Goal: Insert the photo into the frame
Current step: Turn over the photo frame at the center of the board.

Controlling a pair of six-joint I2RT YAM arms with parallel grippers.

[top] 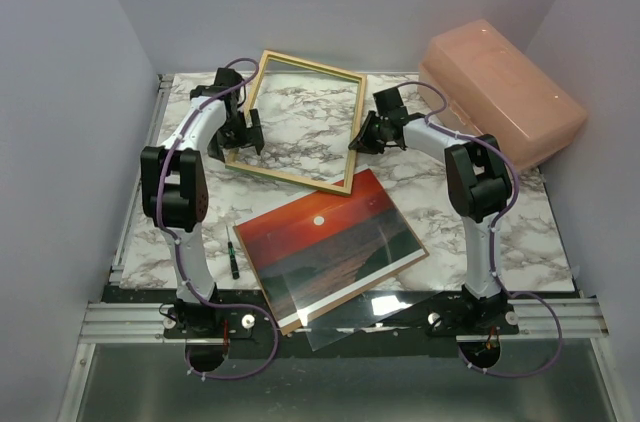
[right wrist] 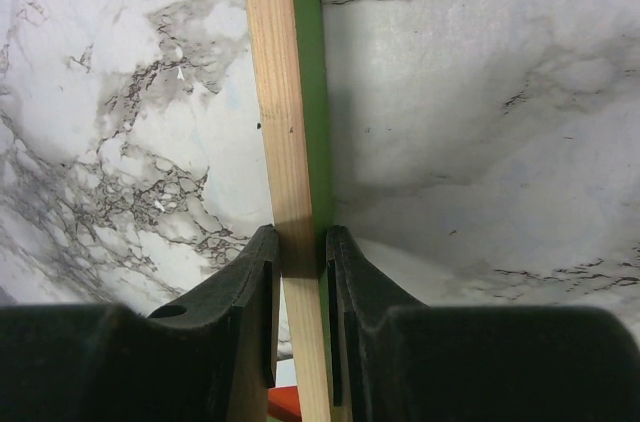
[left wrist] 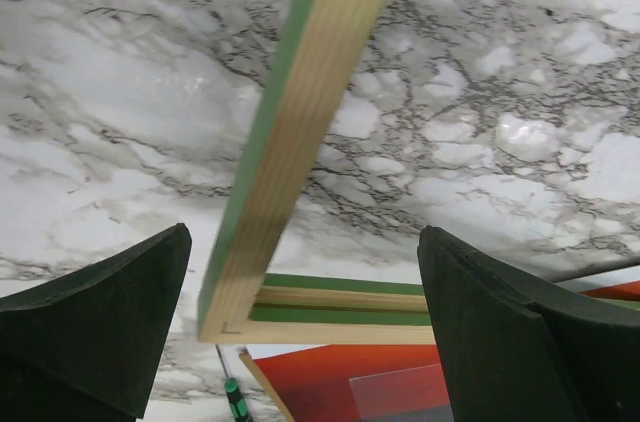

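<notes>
The frame (top: 292,178) lies at the back middle of the marble table (top: 520,227), pale wood side up and green face down. My right gripper (top: 357,138) is shut on its right rail, and the right wrist view shows both fingers (right wrist: 255,267) pinching that rail (right wrist: 293,92). My left gripper (top: 246,132) is open, with the frame's left rail (left wrist: 300,132) between its spread fingers (left wrist: 100,327) but untouched. The photo (top: 325,227), a red sunset print, lies face up in front of the frame. Its edge shows in the left wrist view (left wrist: 330,382).
The photo rests on a brown backing board (top: 290,320). A clear sheet (top: 350,307) overlaps its near part and reaches past the table's front edge. A green-handled screwdriver (top: 233,258) lies left of the photo. A pink plastic box (top: 500,92) stands at the back right.
</notes>
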